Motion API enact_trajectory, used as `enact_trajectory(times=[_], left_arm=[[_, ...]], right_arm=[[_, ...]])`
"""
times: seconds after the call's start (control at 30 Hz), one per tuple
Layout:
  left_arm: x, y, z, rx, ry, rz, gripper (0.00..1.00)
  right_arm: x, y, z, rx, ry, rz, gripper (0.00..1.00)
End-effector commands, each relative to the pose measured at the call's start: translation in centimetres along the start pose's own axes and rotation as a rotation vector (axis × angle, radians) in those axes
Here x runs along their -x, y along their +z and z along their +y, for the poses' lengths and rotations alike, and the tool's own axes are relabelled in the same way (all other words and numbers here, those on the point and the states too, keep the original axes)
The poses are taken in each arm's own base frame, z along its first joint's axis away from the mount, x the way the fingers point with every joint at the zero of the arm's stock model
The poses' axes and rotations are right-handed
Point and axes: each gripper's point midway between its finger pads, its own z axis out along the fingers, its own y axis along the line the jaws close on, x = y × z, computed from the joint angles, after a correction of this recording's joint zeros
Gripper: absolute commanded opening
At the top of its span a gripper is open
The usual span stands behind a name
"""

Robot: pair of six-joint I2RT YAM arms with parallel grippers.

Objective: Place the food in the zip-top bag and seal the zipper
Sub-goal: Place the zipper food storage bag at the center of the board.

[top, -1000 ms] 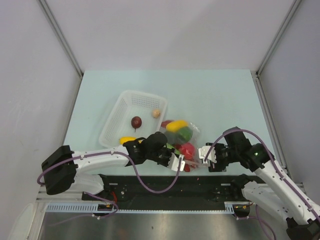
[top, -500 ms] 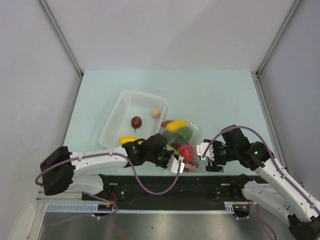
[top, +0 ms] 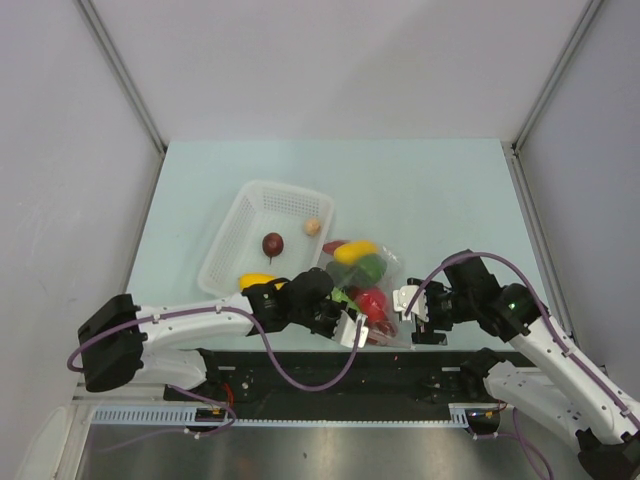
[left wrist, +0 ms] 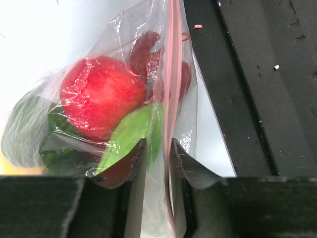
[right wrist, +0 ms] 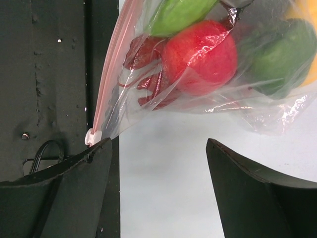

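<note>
— Two grippers: what do we see at each?
— Our left gripper (left wrist: pixel 157 148) has its jaws drawn narrow on the clear crinkly zip-top bag (top: pixel 372 280), right at the thin pink zipper strip (left wrist: pixel 171 74). Our right gripper (right wrist: pixel 158 144) hangs spread wide and empty by the bag's corner.
— And where do we find the bag?
— Just beside the white mesh basket (top: pixel 290 203), off its near right corner. A red toy tomato (left wrist: pixel 101 96) and a green toy pepper (top: pixel 371 267) sit inside it. A dark toy plum (top: pixel 273 243) and a beige toy mushroom (top: pixel 313 227) lie in the basket.
</note>
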Motion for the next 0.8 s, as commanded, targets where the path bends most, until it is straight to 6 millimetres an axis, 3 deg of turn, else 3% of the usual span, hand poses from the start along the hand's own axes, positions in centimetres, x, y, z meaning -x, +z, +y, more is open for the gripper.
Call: enact_trajectory(times=[0.0,0.43,0.7,0.77], left_arm=[[2.8,-1.3,1.4,0.041,0.014,-0.061,0.27],[4.2,-2.2,-1.2,-0.009,0.111,-0.077,0.26],[4.5,-2.5,-3.9,-0.105,0.221,-0.067,0.23],[5.1,-2.9,-4.0,-0.110,0.222,-0.079,0.29]], right_arm=[[1.8,-0.7,-1.2,-0.046,-0.020,-0.053,0.81],[1.9,-0.3,-1.6,-0.051,-0.010,-0.057,0.80],[2.3,-0.2,-1.9,-0.060,-0.012,-0.071,0.80],[2.4,-0.2,-2.2,-0.074,0.001,-0.073,0.80]])
